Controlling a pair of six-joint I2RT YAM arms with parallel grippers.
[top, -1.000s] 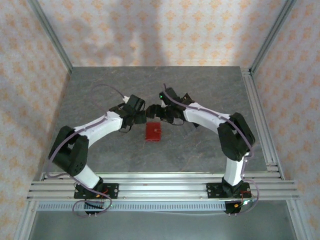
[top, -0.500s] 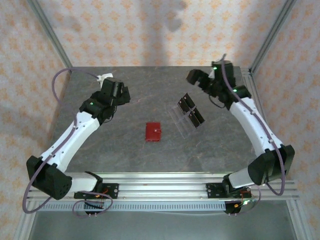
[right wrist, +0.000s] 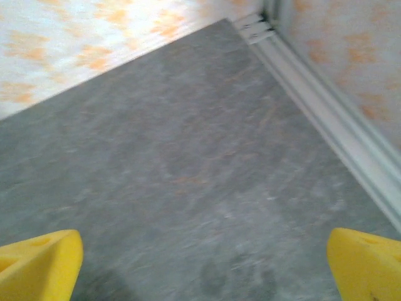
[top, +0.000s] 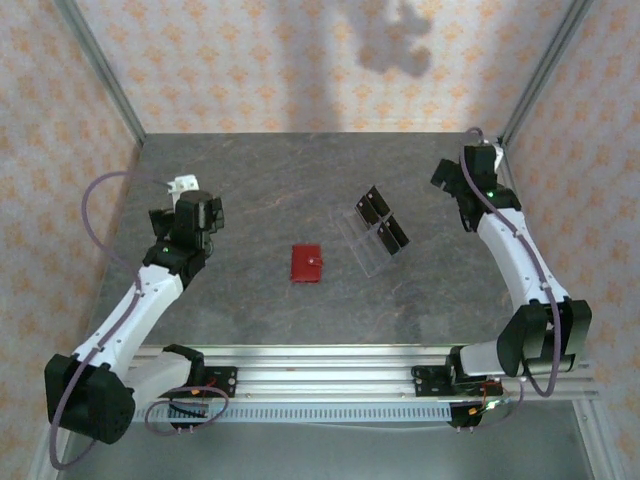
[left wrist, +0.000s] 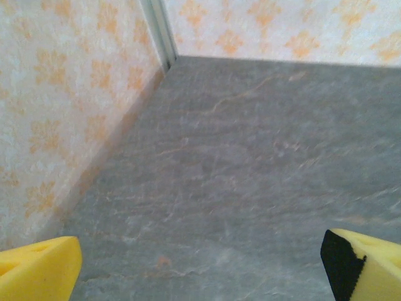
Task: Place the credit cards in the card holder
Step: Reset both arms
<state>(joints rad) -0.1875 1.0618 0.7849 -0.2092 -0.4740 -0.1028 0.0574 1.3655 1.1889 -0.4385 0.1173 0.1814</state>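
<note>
**Step in hand:** probably a pause between actions. The left gripper (left wrist: 200, 269) and right gripper (right wrist: 203, 266) stand at opposite sides of the table. Their yellow wedge-shaped pads (left wrist: 37, 269) are spread fully and hold nothing.

**Task items:** the small red square folding wallet (top: 307, 264) lies flat and closed at the middle of the matte grey stone-textured tabletop (top: 250, 190). It is near the clear acrylic stand with black strips (top: 378, 228). Whether cards sit inside cannot be told.

**Next move:** likely calls for both arms to draw back to rest at the sides, leaving the wallet closed.

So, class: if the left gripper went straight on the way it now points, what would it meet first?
Likely the bare table, then the patterned wall at the far left corner. Nothing lies ahead of the open left gripper, though depth is unclear.
</note>
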